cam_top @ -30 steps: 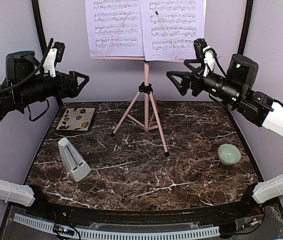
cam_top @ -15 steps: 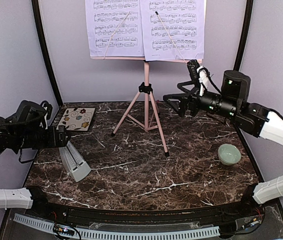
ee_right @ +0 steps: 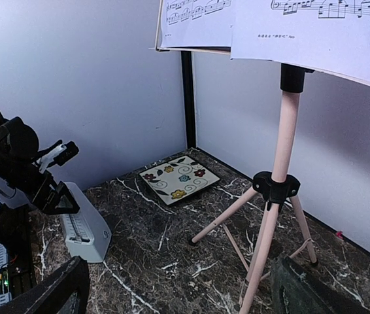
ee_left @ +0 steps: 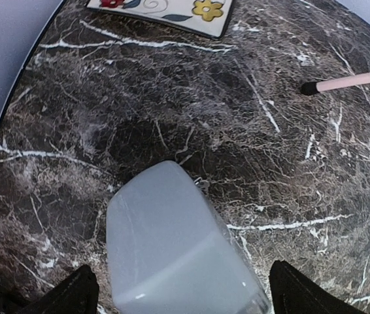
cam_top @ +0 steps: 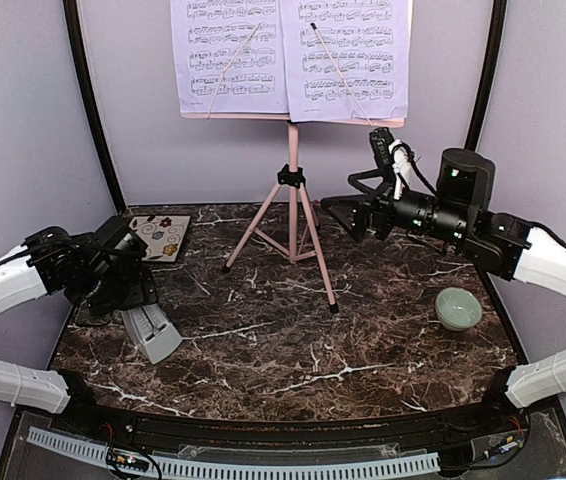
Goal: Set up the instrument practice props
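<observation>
The pink music stand stands at the back centre on tripod legs, with two lavender sheet-music pages on its desk. The white-grey metronome stands at the left. My left gripper is low over its top, open, fingers on either side; in the left wrist view the metronome fills the gap between the fingertips, not touching. My right gripper is open and empty in the air, right of the stand's pole. The right wrist view shows the stand, pages and metronome.
A floral tile lies at the back left, also in the left wrist view and right wrist view. A pale green bowl sits at the right. A stand leg reaches towards the metronome's side. Walls enclose the table.
My left arm has come down from high on the left onto the metronome's top. My right arm has lowered and shifted slightly left, still open.
</observation>
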